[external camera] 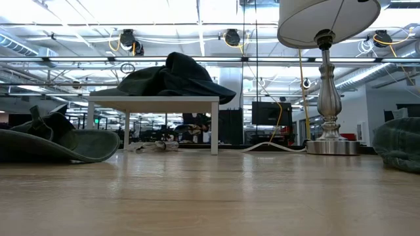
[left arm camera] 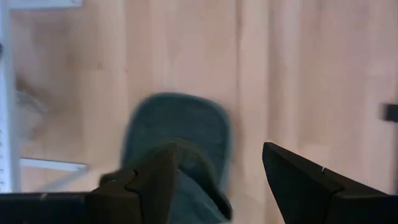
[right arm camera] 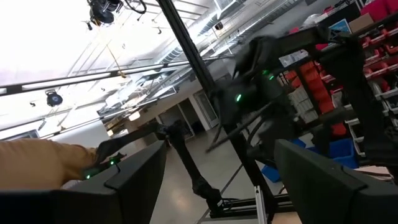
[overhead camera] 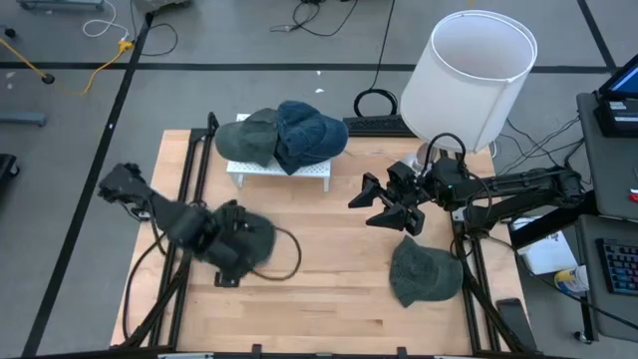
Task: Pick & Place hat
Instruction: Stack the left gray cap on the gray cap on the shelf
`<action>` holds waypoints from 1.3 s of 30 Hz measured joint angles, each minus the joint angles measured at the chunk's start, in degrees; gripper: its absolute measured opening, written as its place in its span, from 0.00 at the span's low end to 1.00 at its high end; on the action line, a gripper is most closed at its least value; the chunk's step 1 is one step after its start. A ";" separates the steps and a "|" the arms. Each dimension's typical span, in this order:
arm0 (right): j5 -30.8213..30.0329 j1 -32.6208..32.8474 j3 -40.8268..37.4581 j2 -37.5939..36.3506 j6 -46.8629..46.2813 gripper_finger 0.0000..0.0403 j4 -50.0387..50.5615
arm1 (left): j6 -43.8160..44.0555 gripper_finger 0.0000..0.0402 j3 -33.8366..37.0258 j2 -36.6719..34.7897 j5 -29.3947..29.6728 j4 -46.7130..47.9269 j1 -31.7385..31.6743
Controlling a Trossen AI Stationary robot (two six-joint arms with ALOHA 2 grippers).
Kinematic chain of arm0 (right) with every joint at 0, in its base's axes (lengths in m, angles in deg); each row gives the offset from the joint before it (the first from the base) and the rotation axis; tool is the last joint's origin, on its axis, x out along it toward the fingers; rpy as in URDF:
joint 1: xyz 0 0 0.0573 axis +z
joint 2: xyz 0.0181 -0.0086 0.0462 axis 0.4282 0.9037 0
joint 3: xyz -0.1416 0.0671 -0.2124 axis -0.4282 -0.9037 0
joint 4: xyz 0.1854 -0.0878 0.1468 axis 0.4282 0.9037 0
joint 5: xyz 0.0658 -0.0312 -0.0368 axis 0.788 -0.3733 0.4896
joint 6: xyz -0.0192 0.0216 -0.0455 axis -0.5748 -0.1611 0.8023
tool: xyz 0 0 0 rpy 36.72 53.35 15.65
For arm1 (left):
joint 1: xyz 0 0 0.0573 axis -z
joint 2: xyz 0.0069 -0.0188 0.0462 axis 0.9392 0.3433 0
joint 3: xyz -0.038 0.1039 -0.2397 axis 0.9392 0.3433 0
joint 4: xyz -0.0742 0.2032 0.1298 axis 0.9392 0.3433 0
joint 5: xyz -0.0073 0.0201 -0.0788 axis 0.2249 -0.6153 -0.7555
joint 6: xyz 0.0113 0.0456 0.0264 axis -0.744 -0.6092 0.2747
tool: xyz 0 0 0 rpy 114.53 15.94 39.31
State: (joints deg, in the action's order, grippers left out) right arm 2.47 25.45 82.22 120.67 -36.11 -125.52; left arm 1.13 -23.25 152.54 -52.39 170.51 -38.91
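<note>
You have a lamp with a white shade standing at the far right corner of the wooden table; its silver base rests on the tabletop. A small white stand sits near the far edge. Black and yellow cables trail over the grey floor beyond

Left gripper: raised over table's left side, fingers spread.
Right gripper: raised mid-table, fingers spread, empty.
</note>
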 joint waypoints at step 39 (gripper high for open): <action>0.05 0.00 0.00 -0.04 1.12 0.72 3.46 | 18.77 0.60 21.54 25.25 2.24 -7.22 10.20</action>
State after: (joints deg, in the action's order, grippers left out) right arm 2.53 25.45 82.22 120.63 -34.99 -122.06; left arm 19.90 -1.71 177.78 -50.16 163.29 -28.71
